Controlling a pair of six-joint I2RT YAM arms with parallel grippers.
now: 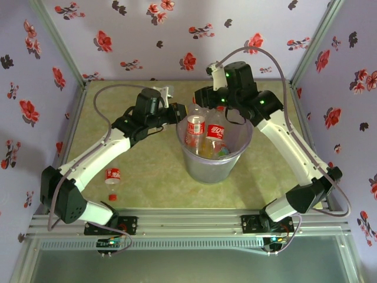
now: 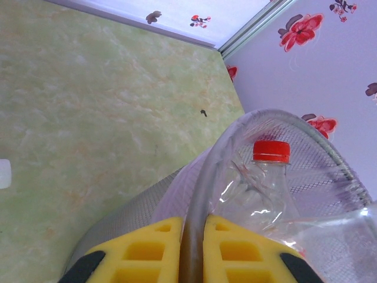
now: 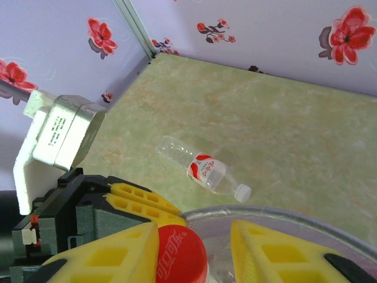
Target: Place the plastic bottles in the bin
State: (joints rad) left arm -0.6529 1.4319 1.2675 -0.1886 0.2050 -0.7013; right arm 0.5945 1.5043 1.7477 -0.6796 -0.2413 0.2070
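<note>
Right, the bin (image 1: 212, 168) sits under both grippers and already has bottles (image 1: 195, 131) in it. Two clear ones with red labels lean together, and I think there's a yellow bottle (image 1: 207, 150) lower down. I'd call the job well along but not finished.

The left gripper (image 2: 192, 223) is on the rim, one yellow finger inside the wall and one outside. It's nipped down on the rim with no gap I can see. That looks like a steadying hold, so the bin won't slide or tip while bottles drop in.

The right gripper (image 3: 191, 234) hangs just beside the left one, over the bin's mouth. A red cap (image 3: 177, 256) sits between its fingers, touching one pad with daylight to the other. So the jaws are parted, but I read that as a bottle gripped rather than let go.

In the right wrist view, a white-capped bottle (image 3: 203, 171) lies on its side on the table (image 3: 283, 130), well beyond that gripper. From above, a red-capped bottle (image 1: 112, 177) lies well back from the left gripper, close by that arm's elbow. Those are left to fetch.

The right arm looks like the one for it, once free. The lying bottles are round and light, so they're likely to roll under a careless pinch.
</note>
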